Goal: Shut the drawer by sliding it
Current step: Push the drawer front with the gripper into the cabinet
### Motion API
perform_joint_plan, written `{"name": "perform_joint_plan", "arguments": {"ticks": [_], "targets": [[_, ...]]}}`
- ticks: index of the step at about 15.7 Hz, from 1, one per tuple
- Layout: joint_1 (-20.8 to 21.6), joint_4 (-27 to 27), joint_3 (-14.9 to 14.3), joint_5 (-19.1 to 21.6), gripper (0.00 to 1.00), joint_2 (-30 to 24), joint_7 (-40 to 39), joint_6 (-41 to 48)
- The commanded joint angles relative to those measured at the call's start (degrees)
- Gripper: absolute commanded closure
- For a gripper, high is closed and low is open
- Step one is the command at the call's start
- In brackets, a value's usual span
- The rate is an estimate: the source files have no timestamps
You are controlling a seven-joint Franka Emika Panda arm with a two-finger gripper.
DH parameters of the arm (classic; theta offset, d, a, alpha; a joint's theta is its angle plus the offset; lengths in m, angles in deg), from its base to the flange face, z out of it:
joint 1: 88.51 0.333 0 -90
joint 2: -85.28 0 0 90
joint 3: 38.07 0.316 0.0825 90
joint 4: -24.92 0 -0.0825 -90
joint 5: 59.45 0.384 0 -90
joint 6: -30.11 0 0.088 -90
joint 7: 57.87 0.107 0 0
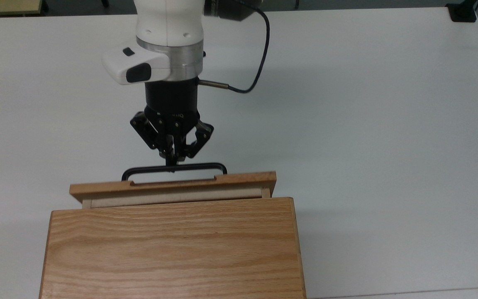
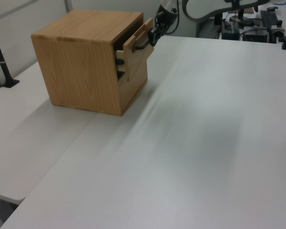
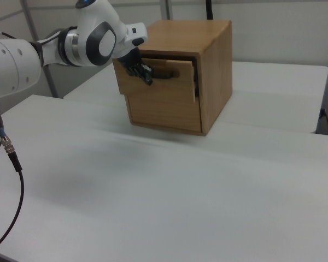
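Our claw (image 1: 173, 159) is clamped on the black bar handle (image 1: 174, 169) of the drawer (image 1: 172, 187), its two fingers pinched together around the middle of the bar. From the top view, our white arm (image 1: 168, 29) reaches in from the upper edge, with a dark wrist section below it and a black cable (image 1: 259, 54) looping off toward the top view's right.

We see the drawer almost fully pushed into the wooden cabinet (image 1: 172, 249). A narrow strip of its pale box and its wider front panel still stand out beyond the cabinet's top edge. The cabinet's top has bold oak grain and sits at the bottom of the top view.

From the left view, our claw (image 2: 154, 36) meets the handle at the drawer front (image 2: 136, 43), which stands slightly proud of the cabinet (image 2: 86, 62), with a dark gap showing behind the panel. The drawer sits in the upper part of the cabinet's front face.

From the right view, our claw (image 3: 144, 73) grips the handle on the drawer front (image 3: 161, 76), and our rounded white arm (image 3: 54, 46) extends off to the right view's left. The cabinet (image 3: 208, 65) rests on a plain white counter (image 3: 180, 202) that spreads widely around it.
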Motion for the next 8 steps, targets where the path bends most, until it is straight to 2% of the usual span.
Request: {"name": "perform_joint_plan", "arguments": {"ticks": [1, 3, 8], "targets": [[2.9, 2.4, -2.9, 0.8, 0.93, 3.1, 4.2, -6.0], [3.9, 2.4, -4.2, 0.8, 0.93, 3.8, 6.0, -8.5], [3.9, 2.3, -4.6, 0.8, 0.93, 3.9, 7.2, -14.2]]}}
